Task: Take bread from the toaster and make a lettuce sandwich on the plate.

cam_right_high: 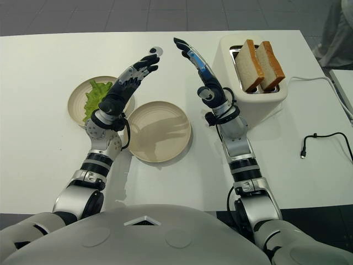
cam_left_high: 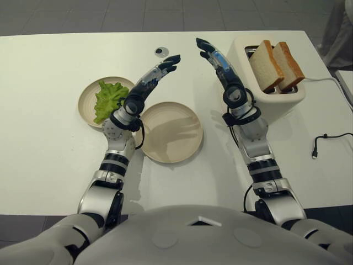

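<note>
2 bread slices, ruffled lettuce, round plate

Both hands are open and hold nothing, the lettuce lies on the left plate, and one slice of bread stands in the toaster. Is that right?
Not quite. The left eye view shows two slices of bread in the toaster, not one. The left hand and right hand are open and empty, and the lettuce lies on the left plate.
</note>
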Robot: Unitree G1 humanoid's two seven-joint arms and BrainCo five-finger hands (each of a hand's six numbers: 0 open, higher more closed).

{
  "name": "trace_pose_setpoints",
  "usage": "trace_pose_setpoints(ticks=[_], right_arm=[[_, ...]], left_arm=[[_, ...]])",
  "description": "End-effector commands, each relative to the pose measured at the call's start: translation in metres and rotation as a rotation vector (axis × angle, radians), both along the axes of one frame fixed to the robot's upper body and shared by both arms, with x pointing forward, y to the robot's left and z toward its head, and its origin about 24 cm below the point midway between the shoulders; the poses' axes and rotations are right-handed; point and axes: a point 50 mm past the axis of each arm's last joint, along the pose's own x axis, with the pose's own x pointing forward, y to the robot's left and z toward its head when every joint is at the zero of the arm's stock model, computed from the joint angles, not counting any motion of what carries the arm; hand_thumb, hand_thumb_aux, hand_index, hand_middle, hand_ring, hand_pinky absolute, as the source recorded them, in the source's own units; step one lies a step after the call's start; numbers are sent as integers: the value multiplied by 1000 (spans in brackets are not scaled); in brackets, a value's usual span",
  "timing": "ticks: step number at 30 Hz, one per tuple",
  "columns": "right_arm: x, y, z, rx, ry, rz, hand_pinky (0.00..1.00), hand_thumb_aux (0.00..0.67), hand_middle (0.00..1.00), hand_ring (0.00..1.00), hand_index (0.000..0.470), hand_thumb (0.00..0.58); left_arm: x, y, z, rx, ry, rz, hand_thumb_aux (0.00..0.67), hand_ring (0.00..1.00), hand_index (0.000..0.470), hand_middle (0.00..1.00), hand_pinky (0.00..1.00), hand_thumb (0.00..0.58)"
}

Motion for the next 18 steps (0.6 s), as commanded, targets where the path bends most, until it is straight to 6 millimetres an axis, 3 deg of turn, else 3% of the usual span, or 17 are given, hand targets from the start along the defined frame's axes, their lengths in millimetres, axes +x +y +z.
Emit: trace_pose_setpoints(ticks=[1, 9, 12, 18], right_arm=[[-1, -4, 3, 5, -3, -2, 0, 0, 0, 0, 0, 0], [-3, -6, 3, 19, 8, 14, 0, 0, 0, 0, 0, 0], [-7, -11, 4, 40, 4, 10, 0, 0, 0, 0, 0, 0], [-10, -16, 8, 61, 2, 28, 0, 0, 0, 0, 0, 0]], left_arm=[[-2, 1, 1, -6, 5, -21, 0, 0, 0, 0, 0, 0], [-11, 10, 10, -125, 25, -121, 0, 0, 0, 0, 0, 0], [-11, 15, 2, 63, -29, -53, 0, 0, 0, 0, 0, 0], [-14, 23, 4, 119, -72, -21, 0, 0, 0, 0, 0, 0]])
